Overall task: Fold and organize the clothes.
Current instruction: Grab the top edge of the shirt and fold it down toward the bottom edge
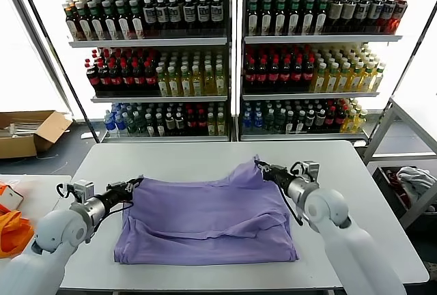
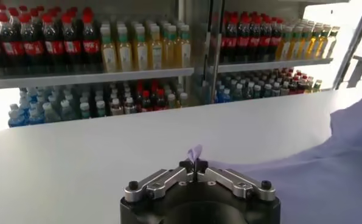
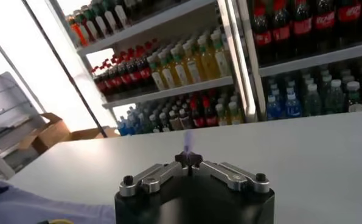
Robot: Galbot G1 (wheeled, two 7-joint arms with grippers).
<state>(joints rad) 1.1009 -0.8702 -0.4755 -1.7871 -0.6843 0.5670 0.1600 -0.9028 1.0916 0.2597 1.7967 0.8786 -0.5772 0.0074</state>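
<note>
T-shirt (image 1: pixel 208 220) lies partly folded on the white table (image 1: pixel 205 158); left gripper (image 1: pixel 138 182) is clamped on its far left corner; right gripper (image 1: pixel 262 168) is clamped on the far right corner, raised slightly, apparently off the tabletop; both pinch only a scrap of cloth.

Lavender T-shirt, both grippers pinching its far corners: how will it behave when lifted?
Probably floppy: the T-shirt lies in soft folds and peaks up at the right gripper. Likely light, since a tiny pinch at the left gripper holds it. The rest should sag and trail across the table.
</note>
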